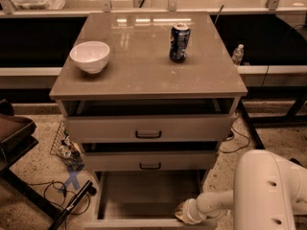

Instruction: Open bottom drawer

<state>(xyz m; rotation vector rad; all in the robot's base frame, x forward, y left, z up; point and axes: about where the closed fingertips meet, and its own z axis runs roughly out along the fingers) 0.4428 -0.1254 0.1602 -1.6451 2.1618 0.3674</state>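
- The bottom drawer (144, 195) is found at the lowest place of the cabinet (144, 75), under the middle drawer (115, 163). It is drawn far out toward the camera, so that its plain pale inside is shown.
- The gripper (182, 212) is seen at the right front corner of this drawer, close to its front board. Whether the board is touched cannot be told.
- From the gripper, the open space of the drawer lies to the left and toward the cabinet. The wide front runs from left to right, and the sliding is judged to go from the cabinet toward the camera.
- The handle of the bottom drawer is not shown; the front is cut by the lower edge of the view.
- The arm (216, 202) is brought in low from the right, nearly level. Its large white part (268, 190) is placed beside the right side of the cabinet.
- Whether the gripper is open or closed cannot be told, because it is seen end-on against the front board.
- The task is judged to be nearly completed; only little further travel is expected to be left.
- A bowl (89, 56) and a can (179, 42) are placed well apart on the cabinet top, far from the gripper.
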